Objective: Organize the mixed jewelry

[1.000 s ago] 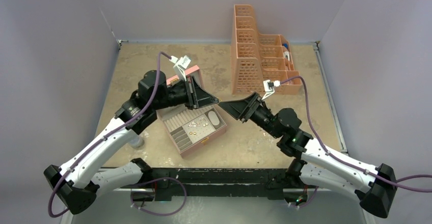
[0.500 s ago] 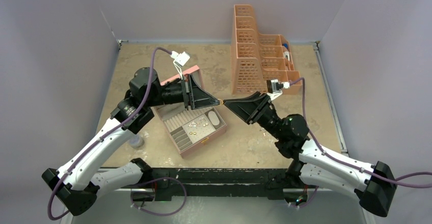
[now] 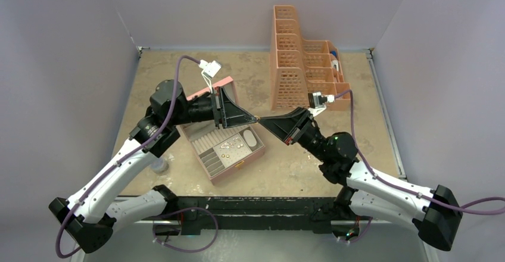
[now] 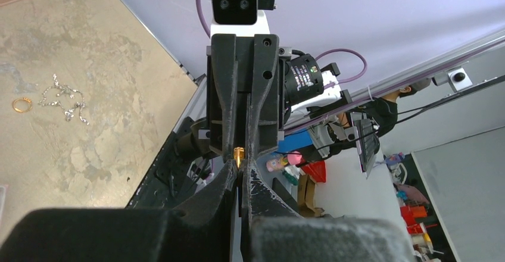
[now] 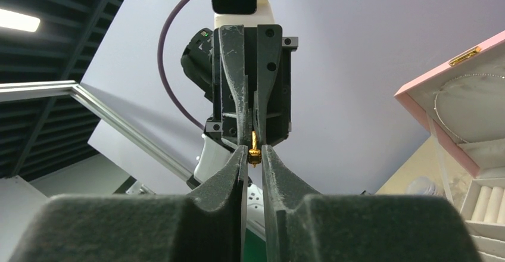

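My left claw is pinched shut on a tiny gold piece. My right claw, nearly closed, flanks it, but I can't tell whether it grips.

a robotics lab: lavender partition walls around a table, aluminium rail, ceiling strip light upper left.
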Robot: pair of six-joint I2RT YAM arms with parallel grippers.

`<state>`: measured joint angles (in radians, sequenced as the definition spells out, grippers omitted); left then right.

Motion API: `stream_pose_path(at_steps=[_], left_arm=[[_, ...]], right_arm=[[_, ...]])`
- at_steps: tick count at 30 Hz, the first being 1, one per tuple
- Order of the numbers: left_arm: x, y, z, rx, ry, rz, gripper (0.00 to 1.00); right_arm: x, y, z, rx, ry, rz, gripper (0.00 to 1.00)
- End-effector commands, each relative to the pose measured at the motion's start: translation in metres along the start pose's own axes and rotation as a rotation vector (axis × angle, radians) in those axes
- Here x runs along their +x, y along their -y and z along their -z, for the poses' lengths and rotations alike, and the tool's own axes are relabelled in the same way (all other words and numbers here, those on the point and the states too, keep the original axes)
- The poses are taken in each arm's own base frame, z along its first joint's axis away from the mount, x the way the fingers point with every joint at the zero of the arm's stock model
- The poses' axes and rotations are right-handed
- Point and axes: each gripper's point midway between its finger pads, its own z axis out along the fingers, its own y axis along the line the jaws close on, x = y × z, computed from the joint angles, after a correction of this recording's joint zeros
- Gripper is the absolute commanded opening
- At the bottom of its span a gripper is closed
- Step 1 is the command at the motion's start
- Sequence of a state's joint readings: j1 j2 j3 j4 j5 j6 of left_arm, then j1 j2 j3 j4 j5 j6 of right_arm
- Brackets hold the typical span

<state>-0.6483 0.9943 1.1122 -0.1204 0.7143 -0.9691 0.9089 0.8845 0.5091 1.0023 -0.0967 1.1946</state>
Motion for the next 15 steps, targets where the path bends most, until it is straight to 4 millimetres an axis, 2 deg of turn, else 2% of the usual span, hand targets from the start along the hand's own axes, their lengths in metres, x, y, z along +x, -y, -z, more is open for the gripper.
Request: stream_pose_path(at_steps=[1, 5, 10, 13, 15], left_arm=[[-0.004, 0.011, 0.004, 0.042, 0.029, -0.033, 0.00], [-0.004, 0.008, 0.003, 0.036, 0.030, -0.031, 0.00], [-0.006, 0.000, 0.004, -0.004, 0.054, -0.030, 0.00], [-0.009, -0.011, 0.008, -0.074, 0.099, -0.033, 0.12], [-0.013, -0.025, 0.016, -0.163, 0.152, -0.031, 0.23]], right_arm=[[-0.012, -0.034, -0.007, -0.109, 0.026, 0.021, 0.13], [-0.009, -0.033, -0.008, -0.107, 0.013, 0.021, 0.00], [-0.010, -0.030, -0.010, -0.084, 0.011, 0.029, 0.00], [-0.011, -0.025, -0.013, -0.050, 0.009, 0.042, 0.00], [-0.011, -0.018, -0.015, -0.010, 0.009, 0.052, 0.00]])
